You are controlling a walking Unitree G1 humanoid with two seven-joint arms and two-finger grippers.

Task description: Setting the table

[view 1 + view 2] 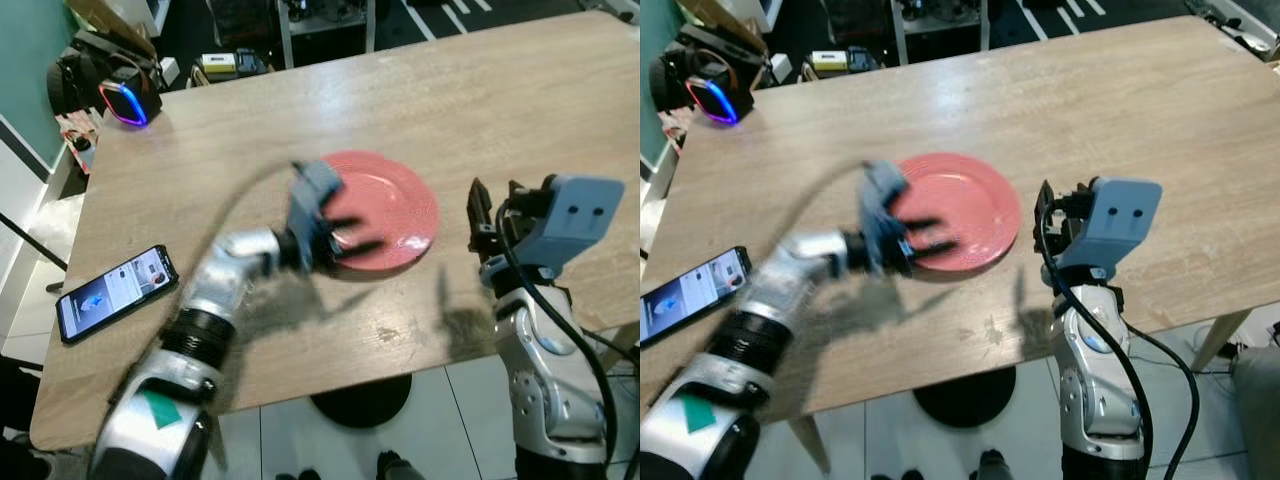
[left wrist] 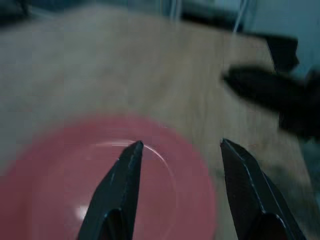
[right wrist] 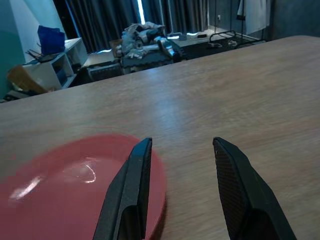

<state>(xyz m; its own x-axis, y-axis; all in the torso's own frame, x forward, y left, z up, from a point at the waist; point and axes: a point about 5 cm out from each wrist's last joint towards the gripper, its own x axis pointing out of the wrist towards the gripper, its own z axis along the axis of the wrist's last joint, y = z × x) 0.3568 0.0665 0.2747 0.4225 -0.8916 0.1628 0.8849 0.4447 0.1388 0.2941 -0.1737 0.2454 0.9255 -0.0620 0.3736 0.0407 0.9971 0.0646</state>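
Observation:
A round red plate (image 1: 395,200) lies flat near the middle of the wooden table (image 1: 500,110). My left gripper (image 1: 352,233) hovers open over the plate's near-left rim, blurred by motion; its wrist view looks along both black fingers (image 2: 125,180) onto the plate (image 2: 60,185). My right gripper (image 1: 495,205) stands open just right of the plate, above the table. In its wrist view the plate (image 3: 60,195) lies at the lower left, and nothing is between the fingers (image 3: 235,190).
A smartphone (image 1: 117,291) with a lit screen lies at the table's near-left corner. A dark speaker with a glowing blue ring (image 1: 128,103) sits on the far-left corner. A round black base (image 1: 360,400) stands on the tiled floor below.

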